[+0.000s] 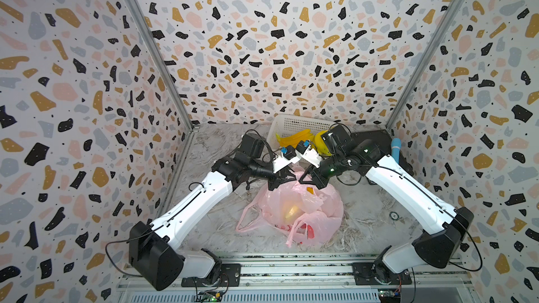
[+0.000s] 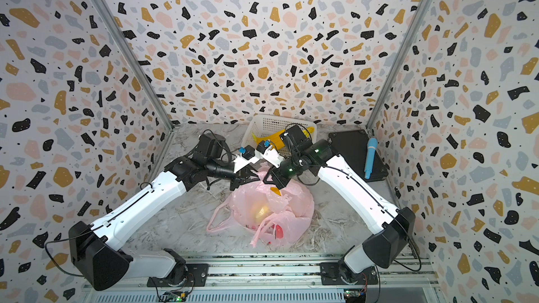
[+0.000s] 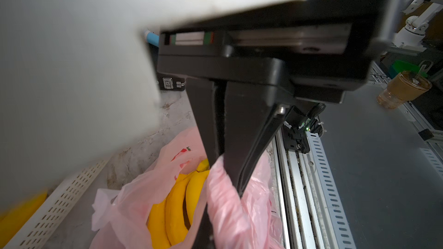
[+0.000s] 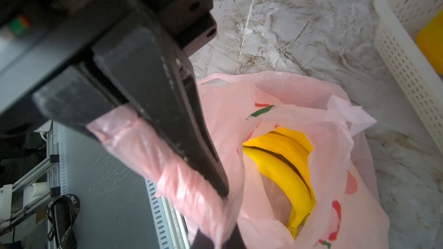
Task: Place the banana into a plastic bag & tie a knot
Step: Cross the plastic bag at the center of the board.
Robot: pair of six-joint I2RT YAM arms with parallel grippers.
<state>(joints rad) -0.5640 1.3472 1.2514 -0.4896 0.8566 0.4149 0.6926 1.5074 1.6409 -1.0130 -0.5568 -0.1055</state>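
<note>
Banana (image 4: 280, 171) lies inside the plastic bag (image 1: 303, 214) on the surface (image 1: 221, 228). Left tool (image 3: 224, 178) and right tool (image 4: 219, 211) each clamp its far edge — thin film, perhaps barely caught, could slip or tear under tension.

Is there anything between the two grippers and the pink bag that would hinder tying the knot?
Nothing visible. The left gripper and the right gripper are each shut on a bunched strip of the pink bag. The bananas lie inside it, below both grips; the white basket stands apart behind.
</note>
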